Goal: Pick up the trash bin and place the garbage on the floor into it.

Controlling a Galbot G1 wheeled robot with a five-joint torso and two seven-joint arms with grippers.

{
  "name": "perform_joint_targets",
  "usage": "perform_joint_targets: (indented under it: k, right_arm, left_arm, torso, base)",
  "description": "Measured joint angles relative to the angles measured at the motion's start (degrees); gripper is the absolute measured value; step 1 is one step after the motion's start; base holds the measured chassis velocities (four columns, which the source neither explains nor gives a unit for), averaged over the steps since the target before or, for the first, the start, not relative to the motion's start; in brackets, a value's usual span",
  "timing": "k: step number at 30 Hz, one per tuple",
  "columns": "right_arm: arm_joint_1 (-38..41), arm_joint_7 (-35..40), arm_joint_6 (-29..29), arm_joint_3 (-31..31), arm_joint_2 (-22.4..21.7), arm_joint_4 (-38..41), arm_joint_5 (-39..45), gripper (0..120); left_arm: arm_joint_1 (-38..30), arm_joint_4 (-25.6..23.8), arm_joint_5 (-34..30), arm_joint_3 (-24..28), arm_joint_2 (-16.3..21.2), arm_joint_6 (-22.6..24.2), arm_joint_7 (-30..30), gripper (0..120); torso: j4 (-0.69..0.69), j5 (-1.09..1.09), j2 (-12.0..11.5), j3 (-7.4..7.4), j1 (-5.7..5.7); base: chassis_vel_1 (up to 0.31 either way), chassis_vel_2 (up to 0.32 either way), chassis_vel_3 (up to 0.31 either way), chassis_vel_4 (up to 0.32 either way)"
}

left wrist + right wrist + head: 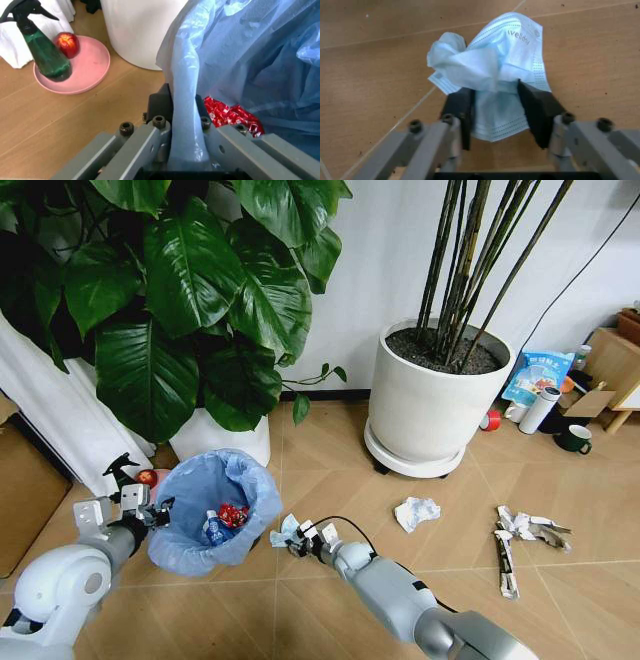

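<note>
Bin (215,510), blue-lined: rim clamped in left gripper (158,512), red wrapper (232,514) inside. Face mask (490,71), crumpled, light blue: on floor between closing right gripper (496,99) fingers, just beside bin. Paper wad (416,512), torn paper (520,535): on floor beyond right gripper.

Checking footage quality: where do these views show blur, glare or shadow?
Right wrist view: the face mask looks sharp, the right pincer softer. Left wrist view: daylight brightens the trash bin liner, the left pincer clamping its rim. Head view: the leaves are dark.
</note>
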Motion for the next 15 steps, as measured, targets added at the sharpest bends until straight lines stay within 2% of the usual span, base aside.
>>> perform_joint_targets:
  k: [4,6,8,12,15]
  right_arm:
    - [-0.51,0.0,0.0,0.19,-0.56,0.75,0.0,14]
    - [-0.69,0.0,-0.01,0.27,-0.87,1.16,0.0,11]
    - [-1.17,-0.02,-0.31,0.85,-1.64,2.34,-0.14,0]
    - [-1.7,0.27,-0.9,1.73,-2.77,4.15,-0.05,0]
    - [-2.5,0.74,-1.15,2.85,-4.66,6.9,-0.14,0]
  left_arm:
    - [0.1,0.0,0.0,0.01,0.07,0.0,-0.01,0]
    - [0.14,0.0,0.0,0.01,0.11,0.0,-0.02,0]
    - [0.19,0.01,0.11,0.2,0.16,0.0,0.05,0]
    - [0.13,0.07,0.26,0.74,0.18,0.0,0.1,0]
    - [0.04,0.14,0.28,1.23,0.34,0.0,0.13,0]
  torso:
    - [0.02,0.02,0.0,0.01,0.0]
    - [0.02,0.02,0.0,0.01,0.0]
    - [0.04,0.02,-0.01,0.02,0.0]
    - [0.05,0.02,-0.02,0.03,0.01]
    - [0.01,-0.05,-0.03,0.04,0.02]
  base:
    - [0.0,0.0,0.0,0.0]
    - [0.0,0.0,0.0,0.0]
    - [0.0,0.0,0.0,0.0]
    - [0.0,0.0,0.0,0.0]
    - [0.0,0.0,0.0,0.0]
